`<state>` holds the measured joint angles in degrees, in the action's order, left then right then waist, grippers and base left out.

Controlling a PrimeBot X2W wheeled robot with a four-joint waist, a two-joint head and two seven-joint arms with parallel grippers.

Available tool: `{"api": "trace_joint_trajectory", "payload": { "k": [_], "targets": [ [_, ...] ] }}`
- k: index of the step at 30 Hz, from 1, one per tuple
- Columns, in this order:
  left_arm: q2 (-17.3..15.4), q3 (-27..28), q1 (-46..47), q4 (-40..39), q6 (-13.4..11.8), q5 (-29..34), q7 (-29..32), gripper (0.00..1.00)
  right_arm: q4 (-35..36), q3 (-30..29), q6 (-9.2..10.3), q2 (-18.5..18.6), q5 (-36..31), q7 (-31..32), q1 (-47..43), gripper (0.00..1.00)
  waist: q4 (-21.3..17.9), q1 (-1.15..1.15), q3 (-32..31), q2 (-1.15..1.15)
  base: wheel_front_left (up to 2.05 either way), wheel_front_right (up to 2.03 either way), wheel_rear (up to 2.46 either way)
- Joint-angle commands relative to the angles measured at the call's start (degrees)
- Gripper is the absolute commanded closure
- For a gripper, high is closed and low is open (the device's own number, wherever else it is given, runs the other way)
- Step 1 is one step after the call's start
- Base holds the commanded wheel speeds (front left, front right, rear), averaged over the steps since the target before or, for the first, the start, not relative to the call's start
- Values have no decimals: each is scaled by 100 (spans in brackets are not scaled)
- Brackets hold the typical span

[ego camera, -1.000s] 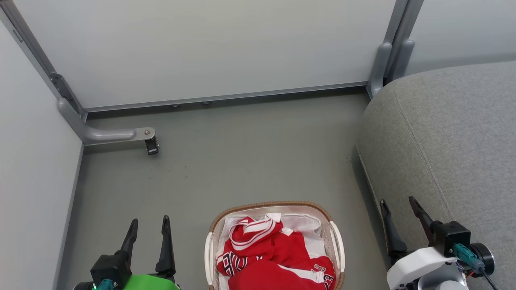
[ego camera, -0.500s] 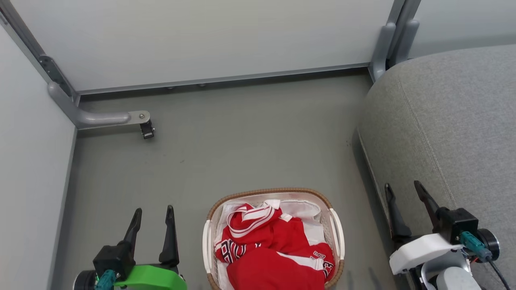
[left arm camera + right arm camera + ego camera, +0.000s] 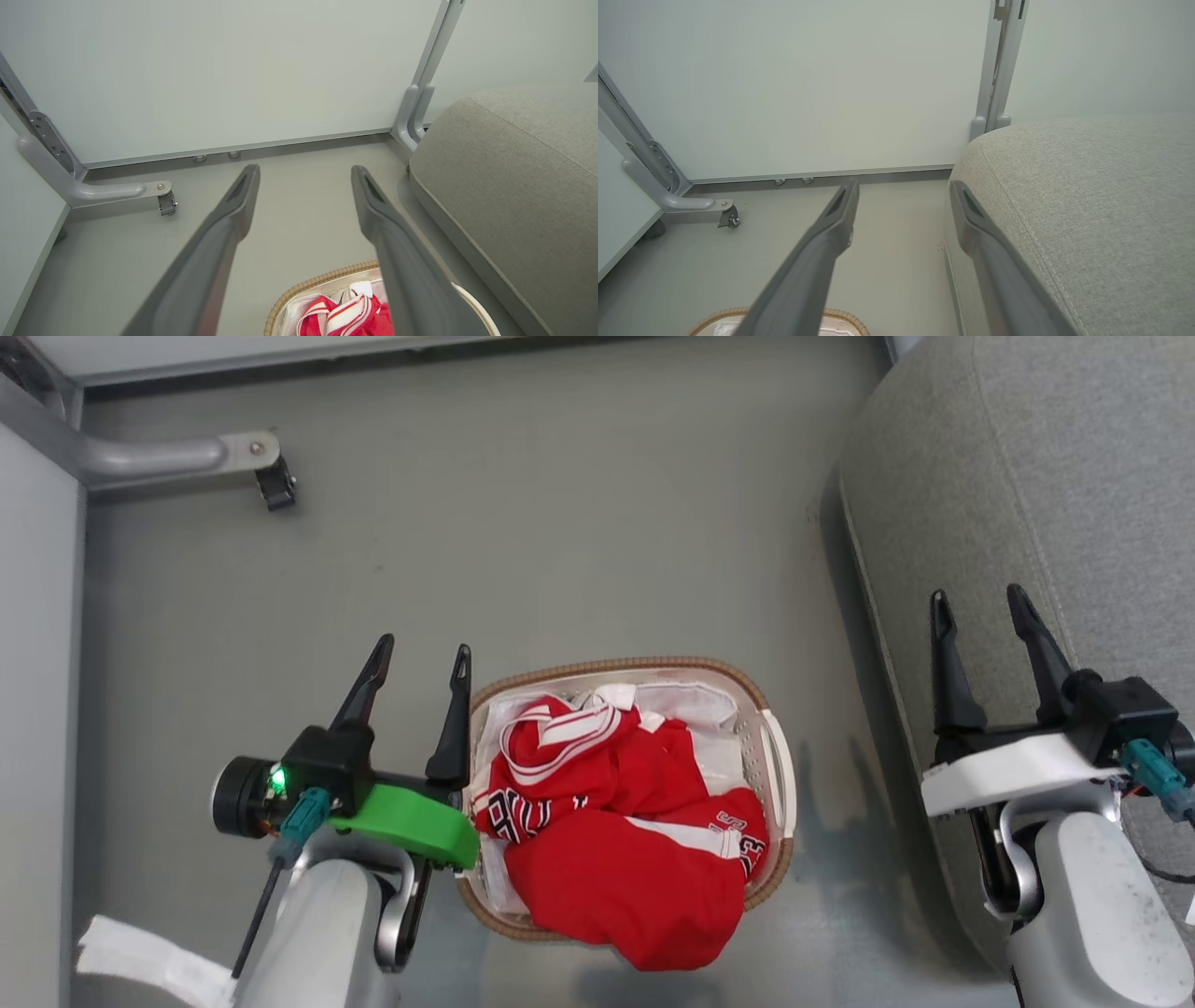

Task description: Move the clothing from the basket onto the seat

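The red clothing (image 3: pixel 616 831) with white striped trim and dark lettering lies heaped in the white basket (image 3: pixel 780 761), spilling over its near brown rim. A white sheet lines the basket beneath it. The grey seat (image 3: pixel 1055 495) rises at the right. My left gripper (image 3: pixel 422 653) stands open just left of the basket's rim, nothing between its fingers. Above the seat's left edge, my right gripper (image 3: pixel 978 599) is open and empty too. The left wrist view catches the clothing (image 3: pixel 345 317), the basket rim (image 3: pixel 322 280) and the seat (image 3: pixel 518 186); the right wrist view has the seat (image 3: pixel 1087 196) and the basket rim (image 3: pixel 850 321).
Grey floor (image 3: pixel 560 523) spreads beyond the basket. A white partition's metal foot with a caster (image 3: pixel 271 485) juts in at the far left. White wall panels (image 3: pixel 233 70) close off the back. A white strap (image 3: pixel 140 961) hangs by my left forearm.
The head camera has tilted down, so the scene shifted up the picture. Both grippers have come forward, the left one now beside the basket's rim. Both stay open.
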<state>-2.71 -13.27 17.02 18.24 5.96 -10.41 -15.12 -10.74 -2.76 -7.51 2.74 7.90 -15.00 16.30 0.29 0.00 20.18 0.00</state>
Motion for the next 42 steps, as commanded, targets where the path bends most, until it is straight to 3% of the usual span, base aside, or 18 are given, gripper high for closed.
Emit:
{"api": "trace_joint_trajectory", "payload": {
  "k": [1,15,23,42],
  "targets": [
    [-32,-81,290,149,39,90,-6,0,49,-21,4,24,46,-29,174,0,-279,0,987,0,0,0,0],
    [-230,-1337,1979,2552,155,558,-5,0,443,64,4,19,129,-28,1077,0,-815,0,2413,0,0,0,0],
    [-280,-1924,2745,3304,157,391,-6,0,595,154,5,20,134,-29,1284,0,-909,0,2874,0,0,0,0],
    [-107,-2276,3877,5171,12,352,58,0,699,373,5,22,280,-29,1475,0,-1064,0,3235,0,0,0,0]
  ]
}}
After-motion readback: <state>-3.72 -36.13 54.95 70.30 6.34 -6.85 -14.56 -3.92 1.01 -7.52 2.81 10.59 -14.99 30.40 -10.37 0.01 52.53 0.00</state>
